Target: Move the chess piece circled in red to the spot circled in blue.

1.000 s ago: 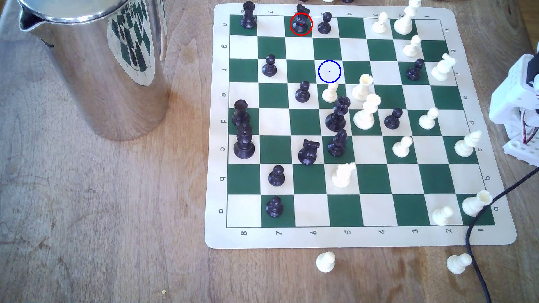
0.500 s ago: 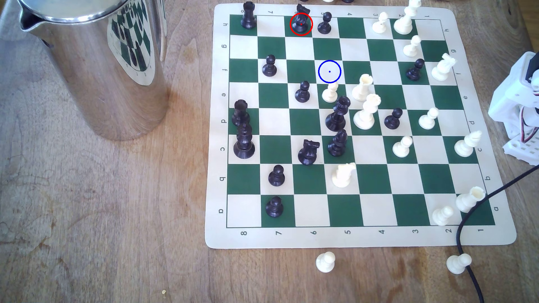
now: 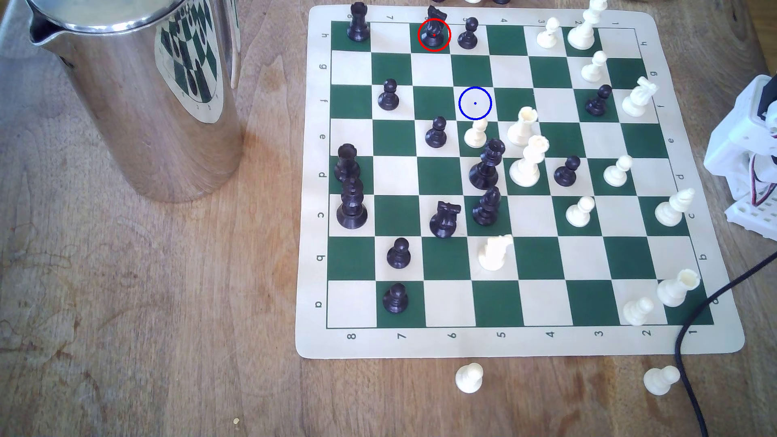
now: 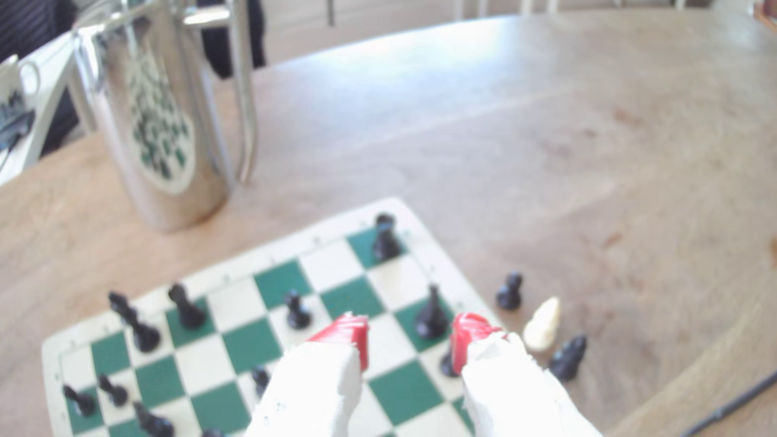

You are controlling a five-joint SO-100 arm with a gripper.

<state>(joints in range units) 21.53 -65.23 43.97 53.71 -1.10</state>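
Exterior view, left to right: steel jug, upper left; black knight, red-ringed, upright at top centre, head direction unclear; blue-ringed cream square, vacant, below-right. Wrist view: gripper red-tipped, parted, empty.

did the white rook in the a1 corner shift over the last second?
Yes. In the exterior view the white rook slid toward the view's left and slightly up, still on the green corner square, as the black cable swept past.

Green-and-cream checked board, black knight, red-tipped white pincer.
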